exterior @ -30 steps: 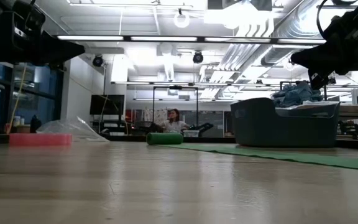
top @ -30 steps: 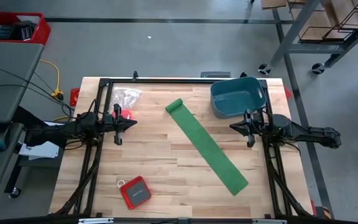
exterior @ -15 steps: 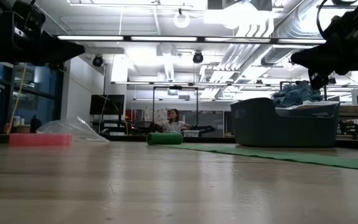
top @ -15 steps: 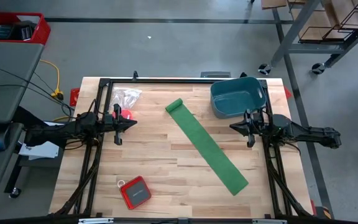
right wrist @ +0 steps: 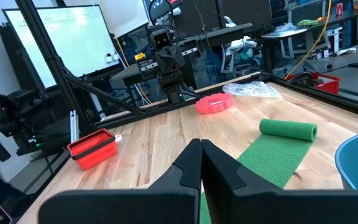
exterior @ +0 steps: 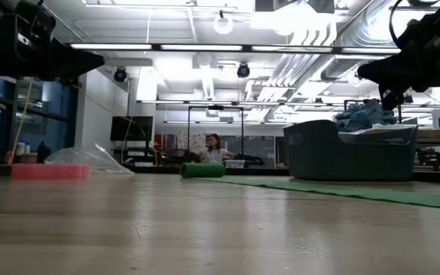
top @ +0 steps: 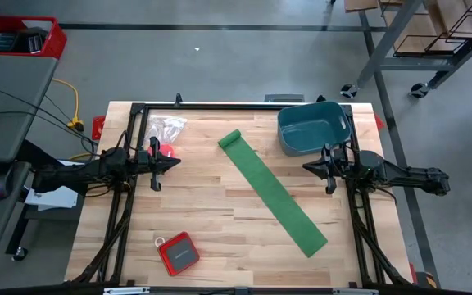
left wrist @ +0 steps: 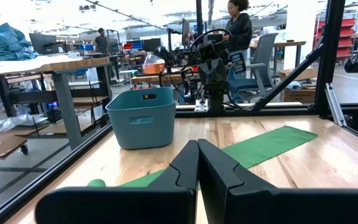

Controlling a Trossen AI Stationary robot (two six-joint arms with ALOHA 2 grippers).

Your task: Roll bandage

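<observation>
Near edge of the wooden table [top: 220,238]: a red case [top: 178,252] is seen, flat, no readable label. The green bandage [top: 273,197] is laid diagonally across the table middle, mostly unrolled as a flat strip, with a small rolled end [top: 229,140] at its far end; it is touched by neither arm. The left gripper [top: 173,162] is parked at the table's left side, fingers pressed together, nothing held. The right gripper [top: 309,166] is parked at the right side, fingers likewise together and empty, just beside the strip but apart from it. Farther back: a pink-red ring [top: 167,150] and a clear plastic bag [top: 165,128] behind the left gripper, a teal tub [top: 313,127] at the far right corner. No legible writing is made out anywhere.
</observation>
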